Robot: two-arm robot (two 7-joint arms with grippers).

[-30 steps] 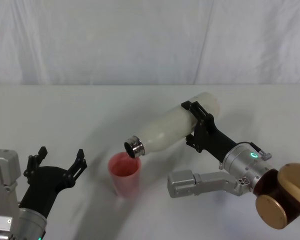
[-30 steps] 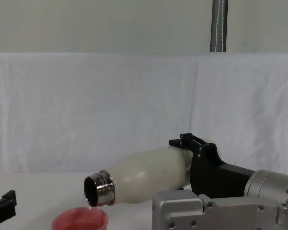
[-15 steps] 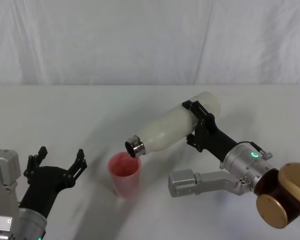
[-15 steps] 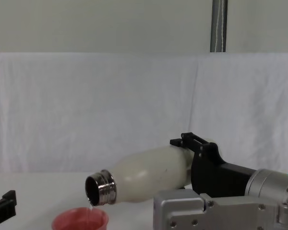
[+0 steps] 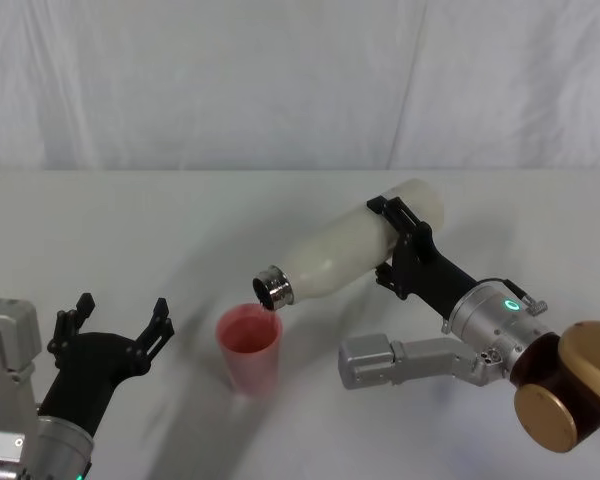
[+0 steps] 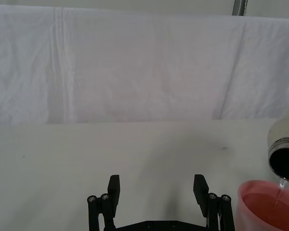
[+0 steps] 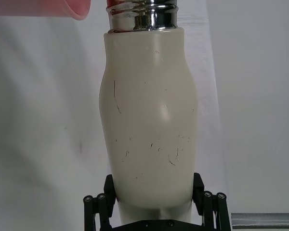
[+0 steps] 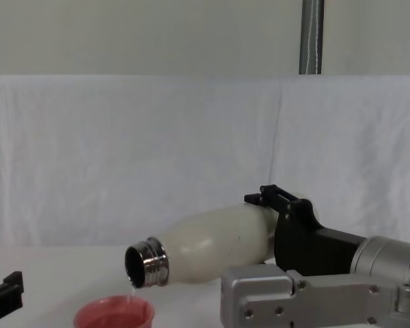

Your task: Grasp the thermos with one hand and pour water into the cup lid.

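A white table (image 5: 130,230) spreads across the scene, its surface smooth and pale. Behind it hangs a white cloth (image 5: 280,80), creased in long vertical folds, its lower edge meeting the far edge of the table. In the chest view the cloth (image 8: 123,157) ends in a straight top edge against a plain wall (image 8: 123,34). A grey metal pole (image 8: 311,37) rises upright above the cloth, right of centre, and its foot is hidden behind the cloth.
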